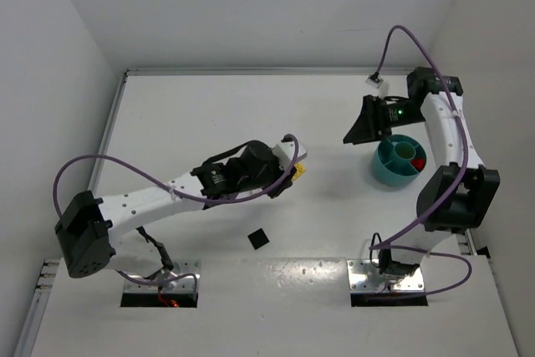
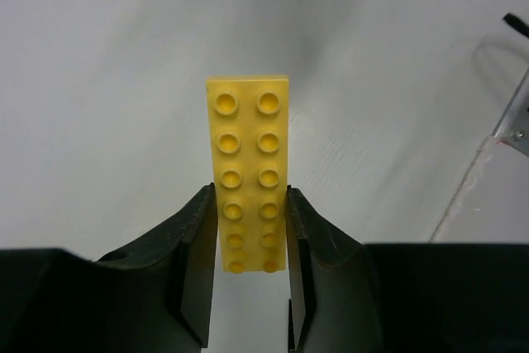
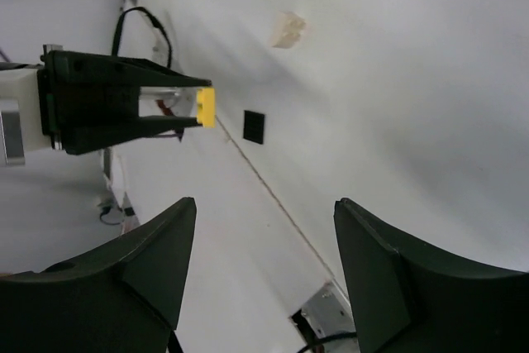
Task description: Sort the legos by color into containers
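Note:
My left gripper (image 2: 246,197) is shut on a long yellow lego plate (image 2: 248,155), its jaws pressing the plate's long sides near one end while the rest sticks out past the fingertips. From above, the plate (image 1: 298,171) shows at the left gripper (image 1: 291,171) near the table's middle. A flat black square lies nearer the arm bases. At the right stands the teal container (image 1: 386,170), with a red lego (image 1: 417,162) in one compartment. My right gripper (image 1: 361,125) hovers just left of the container, open and empty (image 3: 264,204).
The right wrist view looks across the table at the left gripper with the yellow plate (image 3: 207,107), the black square (image 3: 254,126) and a pale small brick (image 3: 289,31) farther off. Purple cables loop from both arms. White walls enclose the table.

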You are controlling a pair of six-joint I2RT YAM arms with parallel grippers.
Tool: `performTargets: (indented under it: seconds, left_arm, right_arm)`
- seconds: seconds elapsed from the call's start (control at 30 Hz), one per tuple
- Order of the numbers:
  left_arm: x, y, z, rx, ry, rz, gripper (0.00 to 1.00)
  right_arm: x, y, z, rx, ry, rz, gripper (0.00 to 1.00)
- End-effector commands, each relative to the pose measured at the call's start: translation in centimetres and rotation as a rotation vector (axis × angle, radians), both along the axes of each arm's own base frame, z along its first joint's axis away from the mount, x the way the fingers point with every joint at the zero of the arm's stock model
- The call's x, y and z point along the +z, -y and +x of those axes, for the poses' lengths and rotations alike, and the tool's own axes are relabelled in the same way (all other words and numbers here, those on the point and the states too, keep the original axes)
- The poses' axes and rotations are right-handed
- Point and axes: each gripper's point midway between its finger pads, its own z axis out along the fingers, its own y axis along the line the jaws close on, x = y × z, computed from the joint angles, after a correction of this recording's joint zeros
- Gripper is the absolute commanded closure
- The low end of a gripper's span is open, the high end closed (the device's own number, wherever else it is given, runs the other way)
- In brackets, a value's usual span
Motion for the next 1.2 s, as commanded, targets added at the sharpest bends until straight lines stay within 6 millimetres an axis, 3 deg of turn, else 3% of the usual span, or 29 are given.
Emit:
performTargets:
  seconds: [0.0, 0.1, 0.23, 0.27, 0.53, 0.67, 0.8, 0.9, 0.97, 1.03, 1.17]
  left_arm:
    - [2.6, 2.8, -0.6, -0.104, 0.064, -0.066, 1.00]
    - [3.2, 4.3, -0.5, -0.136, 0.070, -0.079, 1.00]
    - [5.6, 6.3, -0.1, -0.172, 0.113, -0.126, 1.00]
    - [5.2, 7.0, -0.2, -0.183, 0.109, -0.123, 1.00]
    - [7.8, 8.9, -0.2, -0.198, 0.132, -0.172, 1.00]
    - [8.5, 9.8, -0.5, -0.218, 0.134, -0.186, 1.00]
    - [8.4, 10.1, -0.3, -0.218, 0.130, -0.180, 1.00]
    - [8.7, 10.7, -0.5, -0.227, 0.133, -0.186, 1.00]
    - [8.6, 11.0, -0.5, -0.225, 0.135, -0.181, 1.00]
    - [8.6, 10.8, -0.1, -0.199, 0.146, -0.174, 0.91]
    - [8.0, 10.4, 0.8, -0.149, 0.156, -0.144, 0.82]
  right_arm:
    - [2.7, -3.2, -0.9, 0.069, -0.021, 0.146, 0.32]
    - [2.9, -4.2, -1.1, 0.098, -0.028, 0.159, 0.32]
    - [2.9, -5.5, -2.5, 0.134, -0.053, 0.179, 0.33]
    - [2.9, -5.9, -2.7, 0.148, -0.054, 0.179, 0.34]
    - [0.5, -6.2, -5.2, 0.172, -0.133, 0.151, 0.35]
    - [0.9, -6.2, -5.2, 0.178, -0.105, 0.149, 0.38]
    - [1.1, -6.3, -5.4, 0.179, -0.104, 0.161, 0.49]
    - [1.4, -6.3, -5.5, 0.185, -0.085, 0.170, 0.67]
    - [1.6, -6.3, -5.6, 0.186, -0.076, 0.170, 0.84]
    - [1.8, -6.2, -6.1, 0.187, -0.058, 0.158, 0.99]
    - [2.6, -5.9, -6.7, 0.178, -0.011, 0.144, 1.00]
